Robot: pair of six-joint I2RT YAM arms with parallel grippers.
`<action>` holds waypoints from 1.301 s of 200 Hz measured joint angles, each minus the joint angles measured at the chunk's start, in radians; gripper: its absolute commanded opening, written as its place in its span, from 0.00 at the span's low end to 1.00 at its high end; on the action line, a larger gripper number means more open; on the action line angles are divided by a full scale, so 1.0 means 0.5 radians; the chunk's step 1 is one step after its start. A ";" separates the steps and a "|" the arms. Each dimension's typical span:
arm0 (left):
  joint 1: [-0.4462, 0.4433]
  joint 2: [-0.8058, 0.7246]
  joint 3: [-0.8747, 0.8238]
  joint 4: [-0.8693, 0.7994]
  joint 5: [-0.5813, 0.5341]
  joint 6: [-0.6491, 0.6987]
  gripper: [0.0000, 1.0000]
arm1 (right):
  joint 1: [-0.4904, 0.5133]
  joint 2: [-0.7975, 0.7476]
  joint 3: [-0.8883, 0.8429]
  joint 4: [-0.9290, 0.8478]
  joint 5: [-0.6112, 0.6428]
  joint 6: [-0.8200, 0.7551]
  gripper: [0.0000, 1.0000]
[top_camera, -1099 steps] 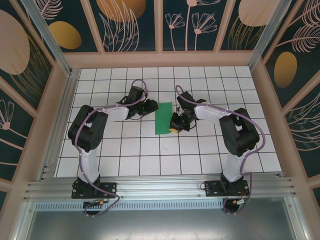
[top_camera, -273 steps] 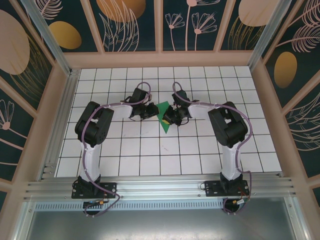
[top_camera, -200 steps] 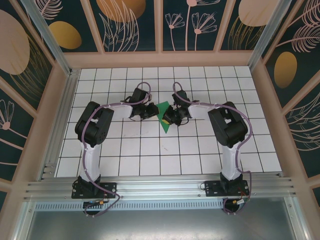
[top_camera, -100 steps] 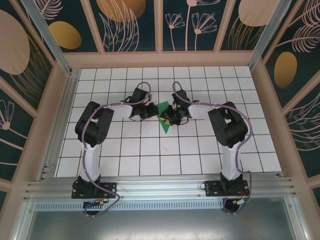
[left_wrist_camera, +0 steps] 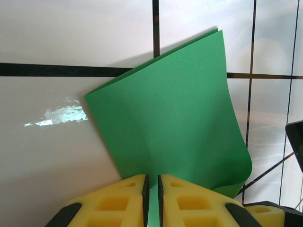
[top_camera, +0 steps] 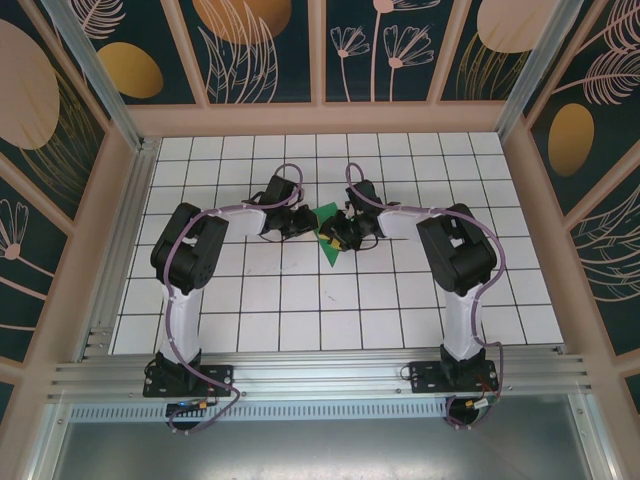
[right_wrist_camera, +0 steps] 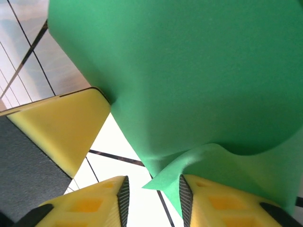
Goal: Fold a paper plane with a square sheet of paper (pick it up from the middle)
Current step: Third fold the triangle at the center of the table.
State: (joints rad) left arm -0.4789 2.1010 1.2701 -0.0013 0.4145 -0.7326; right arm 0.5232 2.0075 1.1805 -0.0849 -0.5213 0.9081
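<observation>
The square sheet of paper [top_camera: 326, 236], green and folded over on itself, is at the middle of the table [top_camera: 300, 300], lying on the tiles between the two pincers. On the left, the left arm [top_camera: 185, 250] reaches in with a purple cable [top_camera: 285, 172] looping over its wrist. The left gripper [left_wrist_camera: 152, 182] has its yellow pads nearly together at the paper. Beyond the pads the sheet fans out, and its right-hand corner curls downward. On the other side of the paper, the right gripper [right_wrist_camera: 152, 194] has its fingers apart. A bent corner of the sheet lies in the gap, with white tile showing beside it. The right arm [top_camera: 455, 250] bends back toward its base.

The surface is glossy white tile with dark grid lines. An aluminium rail [top_camera: 320, 378] crosses the near edge and carries both bases. Dark teal wall panels [top_camera: 260, 50] in pinkish frames bear pale leaf and flower drawings and orange ovals.
</observation>
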 measured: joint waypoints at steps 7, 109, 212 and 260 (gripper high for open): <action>0.000 0.000 0.000 0.001 0.001 0.000 0.18 | 0.000 -0.004 -0.008 0.015 -0.004 -0.005 0.41; 0.000 0.001 0.003 0.004 0.018 0.008 0.19 | -0.022 -0.008 -0.076 0.050 0.008 -0.024 0.00; -0.057 -0.175 -0.211 0.092 0.098 0.015 0.23 | -0.023 -0.008 -0.081 0.053 0.002 -0.024 0.00; -0.069 -0.336 -0.248 0.033 -0.256 0.014 0.29 | -0.023 -0.008 -0.085 0.060 0.000 -0.024 0.00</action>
State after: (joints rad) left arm -0.5137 1.9331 1.1461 0.0151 0.2867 -0.7254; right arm 0.5117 2.0037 1.1378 -0.0547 -0.5213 0.8959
